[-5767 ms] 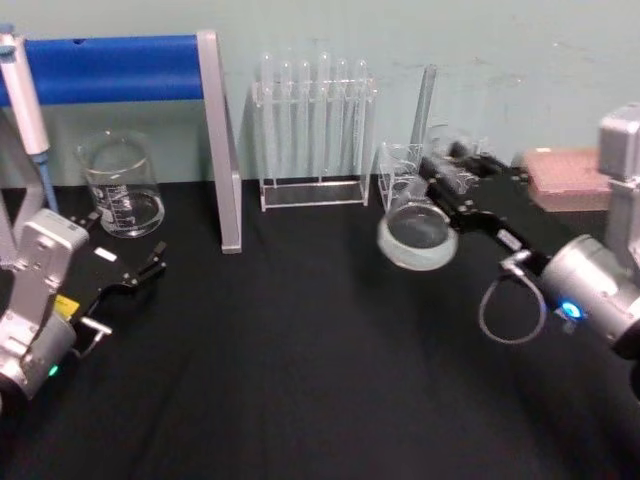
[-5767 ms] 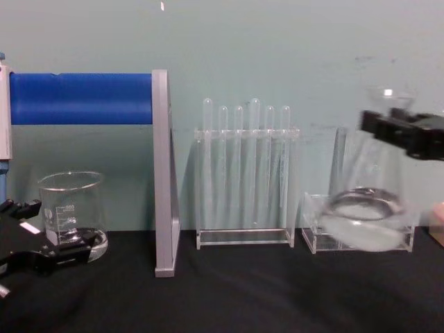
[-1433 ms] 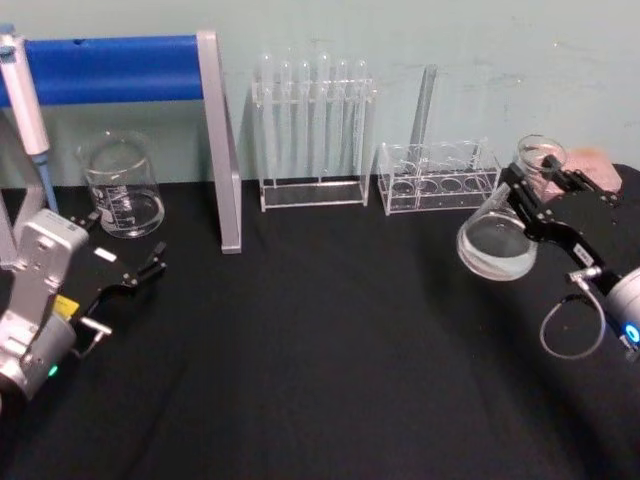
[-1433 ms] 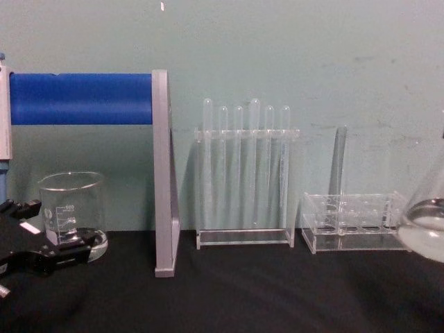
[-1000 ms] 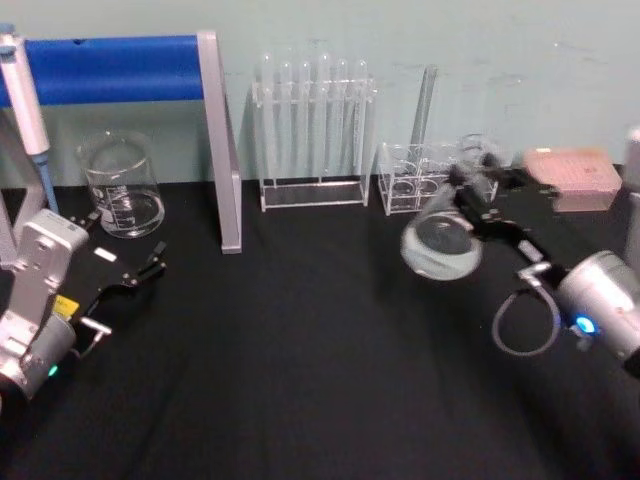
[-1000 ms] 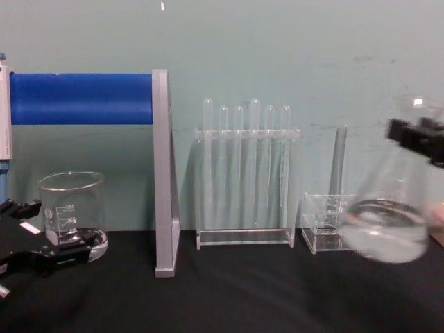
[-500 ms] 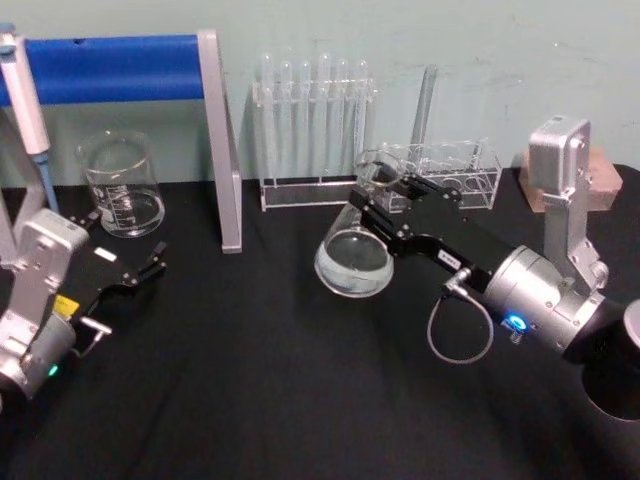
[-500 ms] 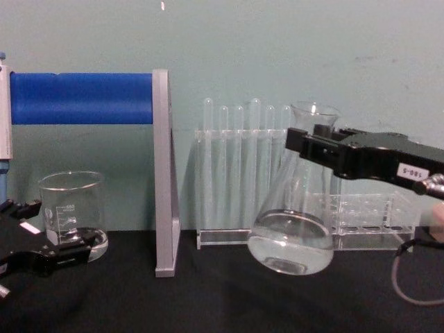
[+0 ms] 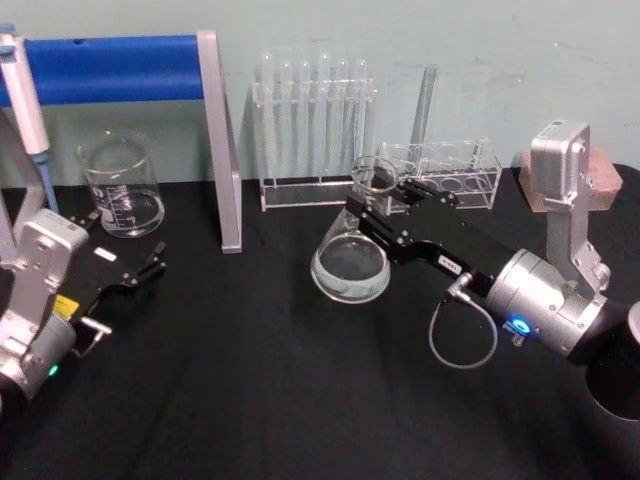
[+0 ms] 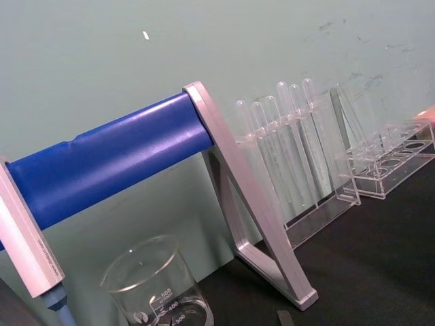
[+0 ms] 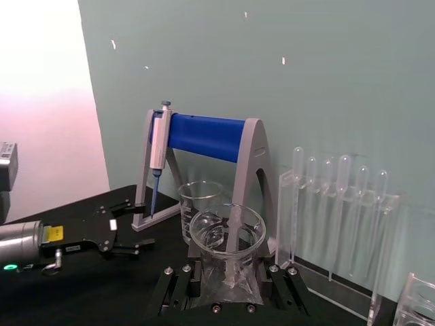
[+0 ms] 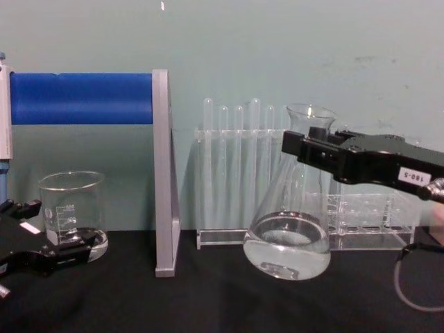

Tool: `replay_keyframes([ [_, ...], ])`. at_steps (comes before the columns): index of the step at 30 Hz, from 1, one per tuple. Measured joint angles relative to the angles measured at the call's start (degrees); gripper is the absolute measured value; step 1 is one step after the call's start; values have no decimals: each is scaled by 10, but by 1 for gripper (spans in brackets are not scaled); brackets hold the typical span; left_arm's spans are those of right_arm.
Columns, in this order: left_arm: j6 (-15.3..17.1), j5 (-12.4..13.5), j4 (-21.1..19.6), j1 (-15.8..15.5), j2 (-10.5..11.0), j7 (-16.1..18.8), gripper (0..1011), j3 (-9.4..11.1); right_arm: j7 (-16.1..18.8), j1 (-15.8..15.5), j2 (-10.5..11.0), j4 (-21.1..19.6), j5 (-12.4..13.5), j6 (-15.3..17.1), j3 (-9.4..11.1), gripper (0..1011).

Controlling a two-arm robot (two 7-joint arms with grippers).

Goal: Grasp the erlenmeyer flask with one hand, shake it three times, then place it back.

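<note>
Nearest, at the left of the black-clothed bench (image 9: 300,400), the left gripper (image 9: 155,260) sits parked, fingers apart. Mid-bench, the right gripper (image 9: 377,207) reaches in from the right, its black fingers clenched on the narrow neck of the erlenmeyer flask (image 9: 351,265), just under the flared rim. The smooth glass cone hangs below them, long axis slightly tilted, wide base low over the cloth (contact is hard to judge), clear liquid inside. Behind stands the test-tube rack (image 9: 312,130).

Flask (image 9: 350,265) centre, in front of tube rack (image 9: 312,140); beaker (image 9: 122,190) far L, stand post (image 9: 220,140) btwn.
</note>
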Motion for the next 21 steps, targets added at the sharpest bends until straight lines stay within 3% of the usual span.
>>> replay_keyframes([
  [9, 0, 0, 0, 0, 0, 0, 1001, 0, 28, 4, 12, 14, 8, -17, -13, 448],
  [21, 0, 0, 0, 0, 0, 0, 1001, 0, 82, 25, 31, 51, 16, -30, -47, 448],
])
